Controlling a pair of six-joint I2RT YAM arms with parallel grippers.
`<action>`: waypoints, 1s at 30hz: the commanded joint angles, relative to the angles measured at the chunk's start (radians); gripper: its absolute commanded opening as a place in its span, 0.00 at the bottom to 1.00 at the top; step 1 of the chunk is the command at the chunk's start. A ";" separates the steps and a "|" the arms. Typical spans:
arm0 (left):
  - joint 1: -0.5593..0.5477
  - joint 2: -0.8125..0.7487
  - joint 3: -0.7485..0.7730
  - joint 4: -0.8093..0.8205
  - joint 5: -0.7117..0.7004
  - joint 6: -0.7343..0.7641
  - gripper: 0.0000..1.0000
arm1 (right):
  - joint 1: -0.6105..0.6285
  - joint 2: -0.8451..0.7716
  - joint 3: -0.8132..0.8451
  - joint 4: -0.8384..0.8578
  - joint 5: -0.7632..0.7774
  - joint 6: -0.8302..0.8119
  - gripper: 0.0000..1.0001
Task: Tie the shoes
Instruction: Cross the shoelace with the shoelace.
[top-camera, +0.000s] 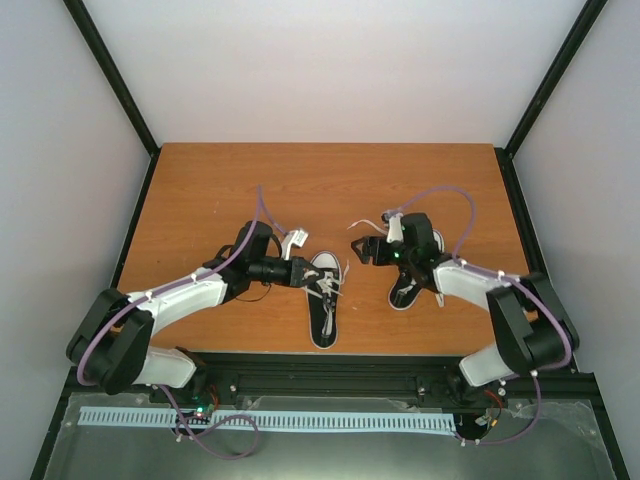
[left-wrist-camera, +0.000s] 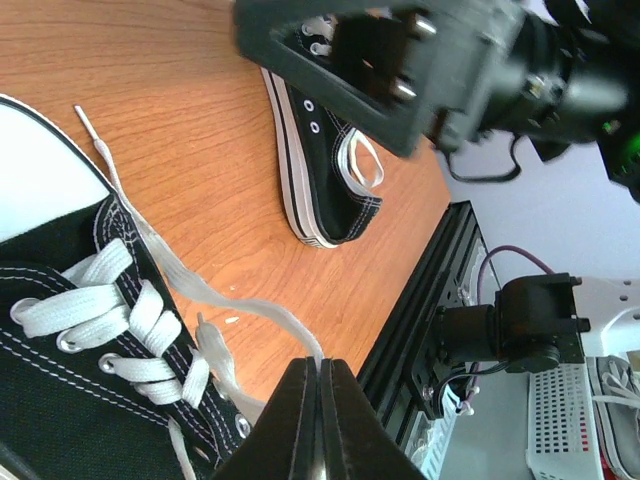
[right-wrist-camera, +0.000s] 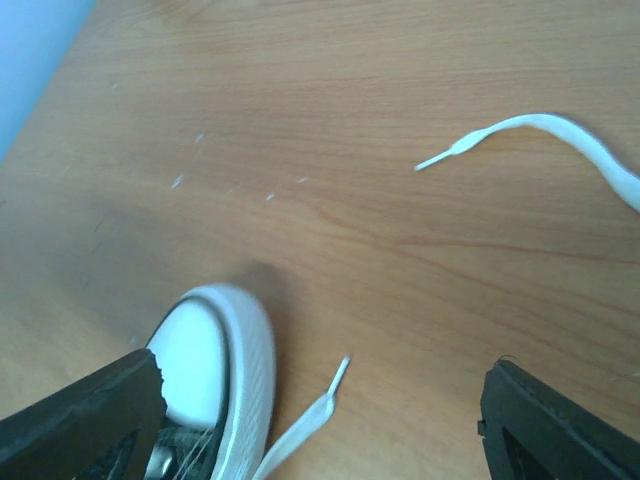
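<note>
Nearest me, the left shoe (top-camera: 325, 305) lies heel toward the near edge, untied. My left gripper (left-wrist-camera: 318, 365) is pressed together on its lace (left-wrist-camera: 150, 240). If I tug hard, the flat lace could slip free, or the light shoe could drag (nothing pins it). Further right, the right shoe (top-camera: 408, 290) sits under my right gripper (top-camera: 362, 250), which is spread wide and holds nothing. Lowered carelessly, it could clip the toe cap (right-wrist-camera: 205, 365) rather than a lace tip (right-wrist-camera: 340, 368). Count: two shoes, two grippers, one table (top-camera: 300, 180).
</note>
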 joint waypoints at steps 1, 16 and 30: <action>0.003 -0.016 0.018 0.018 -0.025 -0.041 0.01 | 0.004 -0.187 -0.132 0.113 -0.109 -0.072 0.92; 0.003 0.024 0.062 -0.046 -0.038 -0.111 0.01 | 0.504 -0.377 -0.305 0.207 0.468 -0.109 1.00; 0.003 0.045 0.077 -0.045 -0.029 -0.115 0.01 | 0.622 -0.068 -0.171 0.318 0.721 -0.155 0.89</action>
